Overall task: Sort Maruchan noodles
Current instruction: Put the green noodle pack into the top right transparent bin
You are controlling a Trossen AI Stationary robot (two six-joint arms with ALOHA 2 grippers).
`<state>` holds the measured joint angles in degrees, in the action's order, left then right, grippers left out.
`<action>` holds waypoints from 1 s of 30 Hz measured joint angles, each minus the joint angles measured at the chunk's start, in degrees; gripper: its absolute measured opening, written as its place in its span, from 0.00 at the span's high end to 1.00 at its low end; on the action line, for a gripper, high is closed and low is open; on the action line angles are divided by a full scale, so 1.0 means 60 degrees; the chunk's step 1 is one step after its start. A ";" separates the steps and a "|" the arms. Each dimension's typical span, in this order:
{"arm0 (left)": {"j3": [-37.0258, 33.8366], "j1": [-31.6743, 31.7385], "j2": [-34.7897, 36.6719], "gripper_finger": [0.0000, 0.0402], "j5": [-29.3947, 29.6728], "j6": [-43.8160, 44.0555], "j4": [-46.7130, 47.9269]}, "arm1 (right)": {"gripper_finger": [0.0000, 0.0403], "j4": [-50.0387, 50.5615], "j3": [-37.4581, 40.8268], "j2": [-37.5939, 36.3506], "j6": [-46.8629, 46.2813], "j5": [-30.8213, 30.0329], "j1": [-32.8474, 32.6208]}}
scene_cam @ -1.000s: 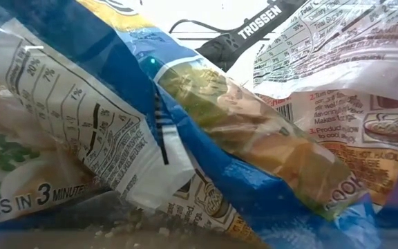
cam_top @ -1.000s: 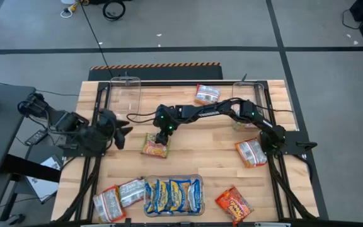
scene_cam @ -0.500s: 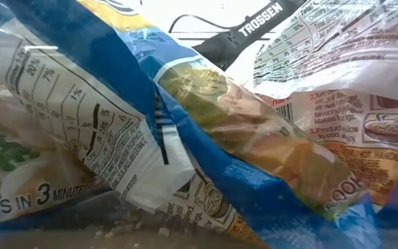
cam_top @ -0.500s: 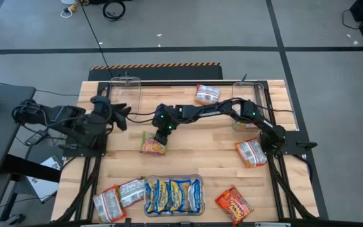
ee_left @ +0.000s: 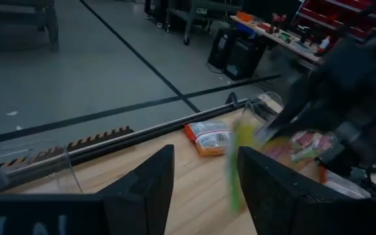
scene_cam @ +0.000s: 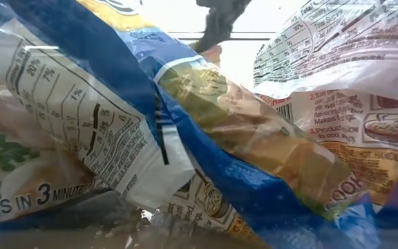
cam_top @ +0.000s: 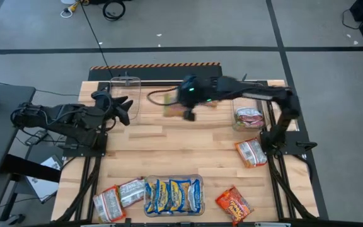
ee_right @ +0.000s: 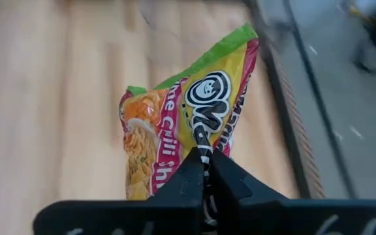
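Note:
My right gripper (cam_top: pixel 186 108) (ee_right: pixel 204 171) is up over the table's far middle, shut on a green, pink and yellow Maruchan noodles packet (ee_right: pixel 188 124) (cam_top: pixel 174 111). At the far left my left gripper (cam_top: pixel 126 108) (ee_left: pixel 205 186) stands open with nothing between its fingers, near a clear bin (cam_top: pixel 126 89). An orange-red packet (ee_left: pixel 207 136) lies flat on the table by the far edge. Blue-and-yellow packets fill the near bin (cam_top: pixel 173 195) and block most of the low view (scene_cam: pixel 185 138). My right gripper pinches one end of the green packet (ee_right: pixel 203 145) between its two shut fingers. The packet is lifted clear of the table and reaches out past the fingertips, its printed face showing in the right wrist view.
A clear bin (cam_top: pixel 248 117) at the right holds packets. Loose packets lie at the right (cam_top: pixel 252 152), near right (cam_top: pixel 234 203) and near left (cam_top: pixel 115 198). Bare wood shows in the table's middle (cam_top: pixel 188 148).
My right gripper has shut on the green packet at the table's middle, lifted it clear and carried it toward the far edge and somewhat right. My left gripper has moved toward the far edge, staying open.

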<state>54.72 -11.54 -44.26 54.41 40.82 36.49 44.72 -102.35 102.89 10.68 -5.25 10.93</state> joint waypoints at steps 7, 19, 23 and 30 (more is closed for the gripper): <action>-0.0004 0.0005 -0.0211 0.57 -0.1343 -0.1245 -0.1262 | 0.97 0.3660 0.0042 -0.2241 0.0053 -0.1677 0.0515; -0.0004 0.0023 -0.1408 0.57 -0.2246 -0.3763 -0.6187 | 0.97 0.2718 0.5217 -0.6282 0.3890 -0.3452 0.2986; -0.0003 0.0085 -0.1851 0.57 -0.2160 -0.3763 -0.6808 | 0.97 0.1471 0.7682 -0.7363 0.5565 -0.3849 0.3609; -0.0004 0.0085 -0.2260 0.57 -0.2160 -0.3603 -0.7086 | 0.96 -0.1791 1.0868 -0.7971 0.8726 -0.4870 0.4049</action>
<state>54.70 -11.03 -57.82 41.45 19.20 -6.02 33.98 -37.13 55.06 63.04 -34.47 35.22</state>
